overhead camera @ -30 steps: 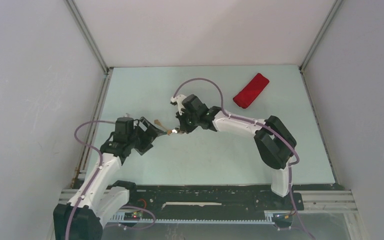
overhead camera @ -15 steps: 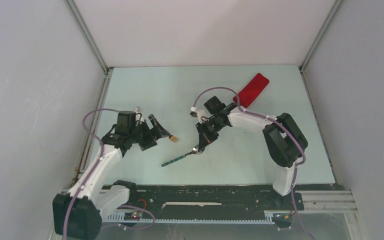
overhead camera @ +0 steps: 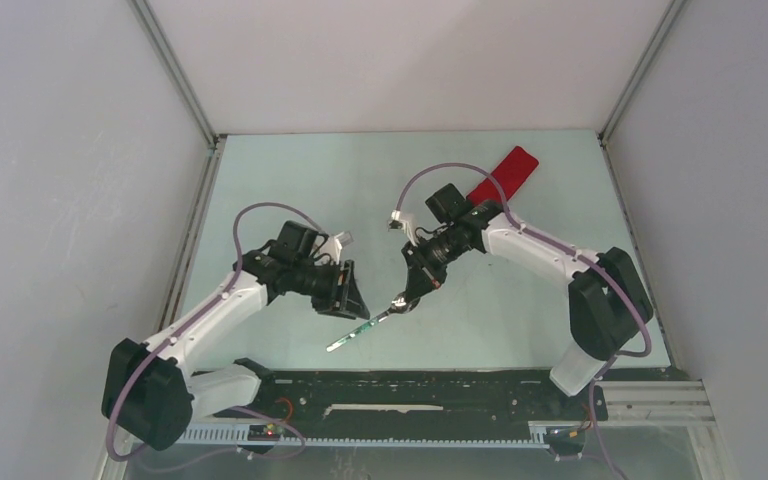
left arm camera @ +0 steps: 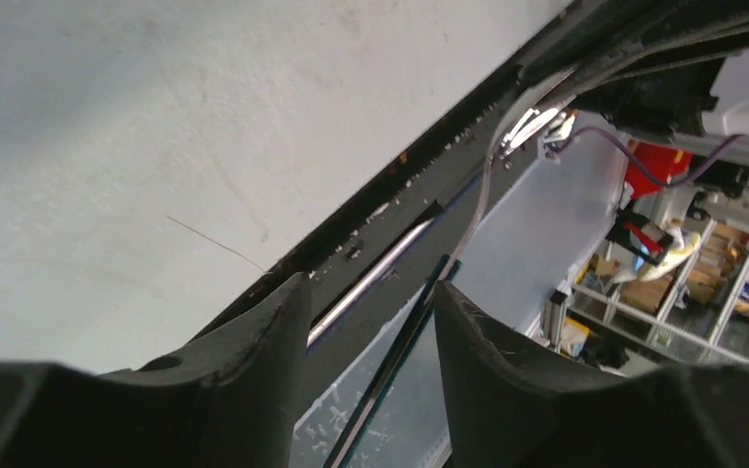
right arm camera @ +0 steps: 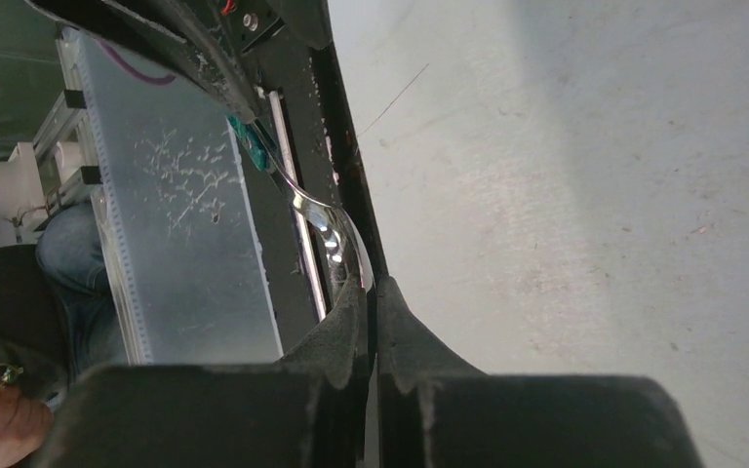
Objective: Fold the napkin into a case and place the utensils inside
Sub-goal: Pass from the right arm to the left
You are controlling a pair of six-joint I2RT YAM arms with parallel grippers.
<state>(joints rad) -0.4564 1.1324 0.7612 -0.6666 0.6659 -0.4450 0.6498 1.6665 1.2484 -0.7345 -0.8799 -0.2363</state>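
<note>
Right pincer (overhead camera: 408, 296) is clamping the shiny metal end of the teal utensil (overhead camera: 352, 336), whose handle is slanting toward 8 o'clock over the table (overhead camera: 290, 180). Left pincer (overhead camera: 350, 306), at its 9 o'clock, is standing apart. The red case (overhead camera: 501, 179) is lying at the table's 1 o'clock.

The left arm (overhead camera: 210, 320) and right arm (overhead camera: 540, 250) have smooth white tubular shells joined by bulky black joint housings. Behind the jaws of each, 1 mauve cable (overhead camera: 265, 206) loops from the wrist back to the shell. The left gripper (overhead camera: 353, 303) and right gripper (overhead camera: 409, 293) are black, each with 2 matt, wedge-shaped fingers (left arm camera: 254, 390) tapering forward. A small white bracket (overhead camera: 400, 216) sits just behind the right jaws.
</note>
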